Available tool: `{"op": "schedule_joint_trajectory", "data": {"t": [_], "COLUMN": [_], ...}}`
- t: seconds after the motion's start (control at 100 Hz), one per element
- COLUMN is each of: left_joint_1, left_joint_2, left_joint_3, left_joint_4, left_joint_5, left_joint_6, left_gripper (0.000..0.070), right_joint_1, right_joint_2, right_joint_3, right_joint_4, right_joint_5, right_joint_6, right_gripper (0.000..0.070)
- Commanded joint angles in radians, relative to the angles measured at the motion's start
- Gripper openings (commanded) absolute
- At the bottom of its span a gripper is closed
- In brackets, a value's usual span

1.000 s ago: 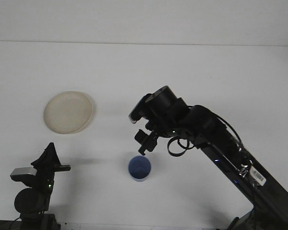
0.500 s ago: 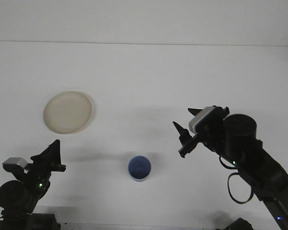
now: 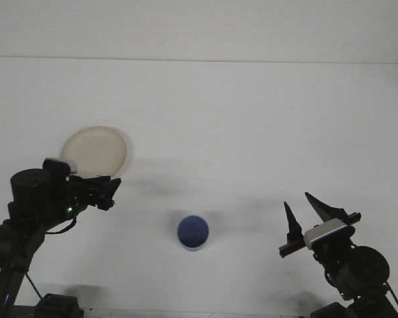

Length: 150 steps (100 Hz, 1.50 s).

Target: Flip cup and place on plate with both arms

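Note:
A blue cup (image 3: 193, 232) stands upright on the white table, mouth up, near the front middle. A cream plate (image 3: 95, 154) lies at the left; its lower left edge is hidden by my left arm. My left gripper (image 3: 110, 193) points right, just below the plate and well left of the cup; its fingers look close together. Low at the right, my right gripper (image 3: 304, 213) stands open, its fingers pointing up, far from the cup and holding nothing.
The white table (image 3: 252, 119) runs back to a pale wall. My left arm's body (image 3: 33, 199) sits at the front left, and my right arm's base (image 3: 355, 271) at the front right corner.
My right arm has pulled back from above the cup to the front right corner. My left arm has risen and reached right toward the cup, now overlapping the plate's edge.

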<state>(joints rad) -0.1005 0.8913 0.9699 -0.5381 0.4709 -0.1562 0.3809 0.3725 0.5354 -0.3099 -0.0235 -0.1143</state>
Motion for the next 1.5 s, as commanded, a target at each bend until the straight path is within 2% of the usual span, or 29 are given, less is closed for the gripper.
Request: {"op": "schedule_joint_trajectory", "data": {"t": [0.0,0.04,0.41,0.69,0.89,1.2,1.23,1.27,1.36,1.49], "left_joint_1": [-0.033,-0.061,-0.354,-0.511,-0.578,-0.64,-0.644,-0.647,-0.652,-0.653], "left_joint_2": [0.051,0.086,0.41,0.565,0.628,0.705,0.705,0.705,0.704,0.704], "left_joint_3": [0.048,0.069,0.204,0.225,0.228,0.228,0.228,0.228,0.23,0.238], "left_joint_4": [-0.021,-0.043,-0.251,-0.238,-0.193,-0.164,-0.156,-0.147,-0.141,-0.141], "left_joint_5": [0.01,0.01,0.008,-0.013,-0.134,-0.209,-0.217,-0.228,-0.235,-0.237], "left_joint_6": [0.048,0.058,0.171,0.171,0.163,0.146,0.137,0.129,0.117,0.117], "left_gripper": [0.0444,0.0466,0.0464,0.0464,0.0465,0.0457,0.0437,0.0347,0.0008,0.0012], "right_joint_1": [-0.006,-0.012,-0.021,-0.021,-0.021,-0.021,-0.021,-0.021,-0.021,-0.021], "right_joint_2": [-0.023,-0.037,-0.051,-0.051,-0.051,-0.051,-0.051,-0.051,-0.051,-0.051], "right_joint_3": [-0.019,-0.032,-0.04,-0.04,-0.04,-0.04,-0.04,-0.04,-0.04,-0.04], "right_joint_4": [0.007,0.003,0.015,0.018,0.019,0.018,0.018,0.018,0.018,0.018], "right_joint_5": [0.005,0.005,0.005,0.005,0.005,0.005,0.005,0.005,0.005,0.005], "right_joint_6": [0.022,0.03,0.043,0.043,0.043,0.044,0.044,0.044,0.044,0.044], "right_gripper": [0.0359,0.0359,0.0359,0.0359,0.0359,0.0358,0.0358,0.0358,0.0358,0.0358]}}
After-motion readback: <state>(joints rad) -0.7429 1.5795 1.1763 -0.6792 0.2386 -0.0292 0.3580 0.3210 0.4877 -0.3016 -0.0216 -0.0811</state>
